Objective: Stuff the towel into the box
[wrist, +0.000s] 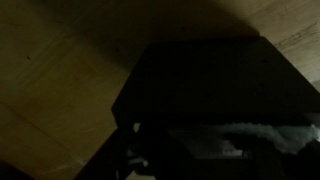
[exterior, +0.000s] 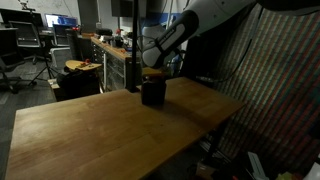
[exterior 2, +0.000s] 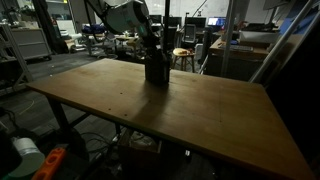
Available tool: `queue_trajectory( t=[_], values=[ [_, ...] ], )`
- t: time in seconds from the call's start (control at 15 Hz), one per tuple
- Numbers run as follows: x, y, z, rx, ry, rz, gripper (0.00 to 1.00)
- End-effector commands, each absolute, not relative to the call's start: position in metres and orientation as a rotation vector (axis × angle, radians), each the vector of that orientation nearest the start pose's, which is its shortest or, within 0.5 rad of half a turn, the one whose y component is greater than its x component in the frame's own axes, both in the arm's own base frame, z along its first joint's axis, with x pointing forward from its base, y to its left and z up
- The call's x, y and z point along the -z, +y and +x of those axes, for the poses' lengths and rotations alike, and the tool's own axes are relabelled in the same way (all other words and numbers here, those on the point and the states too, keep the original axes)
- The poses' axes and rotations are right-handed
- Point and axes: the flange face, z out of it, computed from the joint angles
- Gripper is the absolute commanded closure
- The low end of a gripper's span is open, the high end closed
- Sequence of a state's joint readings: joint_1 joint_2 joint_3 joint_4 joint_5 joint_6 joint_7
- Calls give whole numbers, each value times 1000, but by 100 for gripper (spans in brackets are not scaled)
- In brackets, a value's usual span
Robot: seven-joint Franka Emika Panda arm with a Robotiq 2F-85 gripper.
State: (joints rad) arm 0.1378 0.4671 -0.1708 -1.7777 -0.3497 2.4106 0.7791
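A small dark box (exterior: 152, 93) stands on the wooden table (exterior: 100, 130) near its far edge; it also shows in an exterior view (exterior 2: 157, 71). My gripper (exterior: 151, 72) is right above the box opening, pointing down into it. In the wrist view the black box (wrist: 200, 80) fills only part of the frame and a pale bit of towel (wrist: 255, 132) shows low at the right, dim and partly hidden. The fingers are lost in the dark, so I cannot tell whether they are open or shut.
The table edge (exterior 2: 200, 140) runs close to the camera. Behind the table are benches with clutter (exterior: 100, 50), a stool (exterior 2: 182, 55) and a patterned curtain (exterior: 275, 80) beside the arm.
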Motion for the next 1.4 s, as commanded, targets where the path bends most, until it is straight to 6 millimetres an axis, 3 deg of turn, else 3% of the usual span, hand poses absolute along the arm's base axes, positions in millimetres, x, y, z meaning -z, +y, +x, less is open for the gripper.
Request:
queue_trajectory(
  t=[0.0,0.07,0.2,0.4,0.8,1.33],
  values=[
    [-375,-1,662,560,877,-3229,7],
    [-390,2,660,593,866,-3222,1],
    [-415,8,656,637,847,-3221,0],
    [-432,21,653,661,814,-3217,0],
    [-405,49,664,621,744,-3201,0],
    [-381,9,688,668,873,-3178,0]
  ],
)
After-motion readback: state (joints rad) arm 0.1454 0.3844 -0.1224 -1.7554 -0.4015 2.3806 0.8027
